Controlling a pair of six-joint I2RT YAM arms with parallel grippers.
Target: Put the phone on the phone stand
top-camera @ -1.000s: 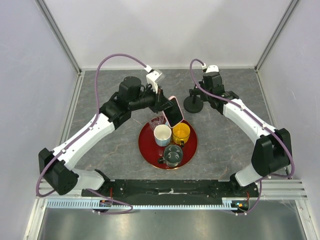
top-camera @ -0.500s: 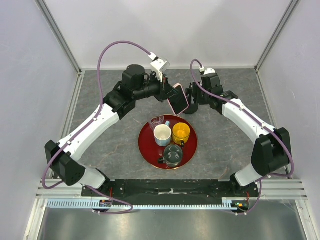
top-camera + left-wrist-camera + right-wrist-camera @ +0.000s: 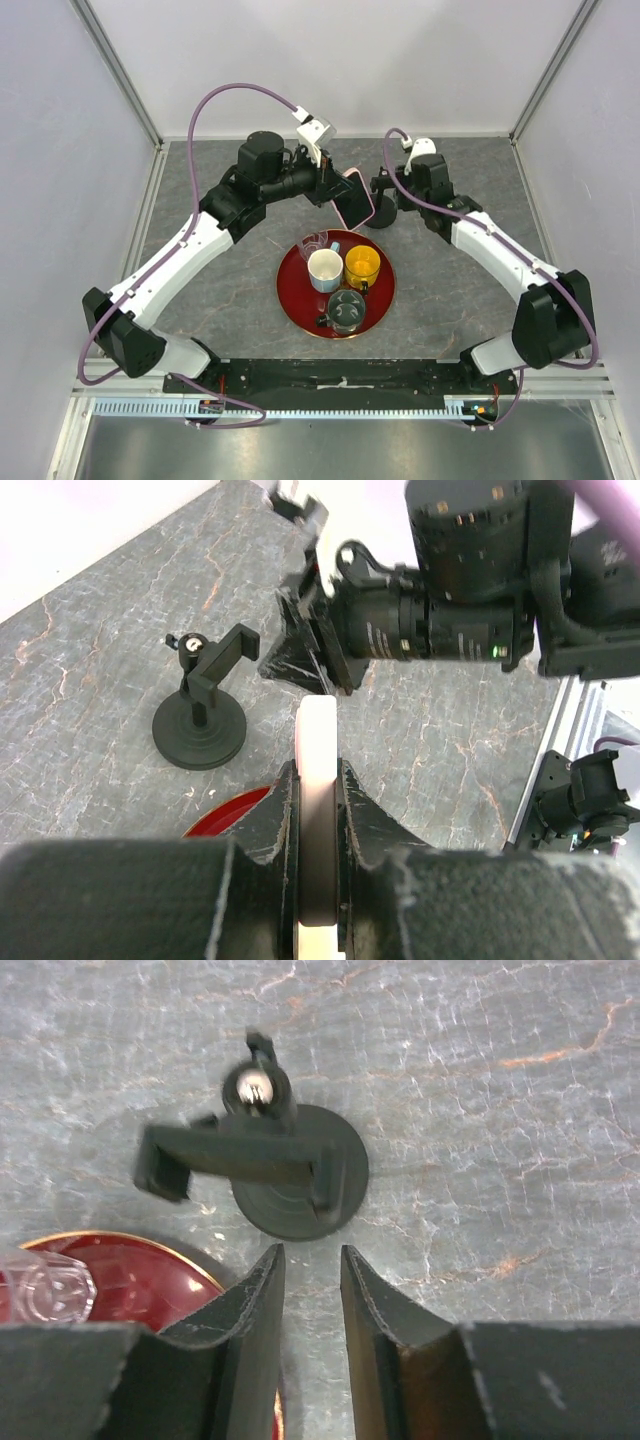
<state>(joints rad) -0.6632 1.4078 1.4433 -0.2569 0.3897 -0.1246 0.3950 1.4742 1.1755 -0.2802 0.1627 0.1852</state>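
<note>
Evidently the carrying step is in hand. On the left, the left hand (image 3: pixel 330 188) is clamped on the phone (image 3: pixel 354 200) — the wrist view shows its pale edge pinched between both fingers (image 3: pixel 283 798), held above the counter (image 3: pixel 200 170) behind the red tray (image 3: pixel 290 292). Just right of the phone sits the phone stand (image 3: pixel 381 214), upright on its disc base with the bracket (image 3: pixel 222 656) free. Whether the phone touches it cannot be told from above. Further right, the right hand (image 3: pixel 303 1282) hovers over the stand with its fingers slightly apart, gripping nothing. The next move likely calls for turning the phone to match the bracket and lowering it in gently — perhaps with the right hand steadying the base.
</note>
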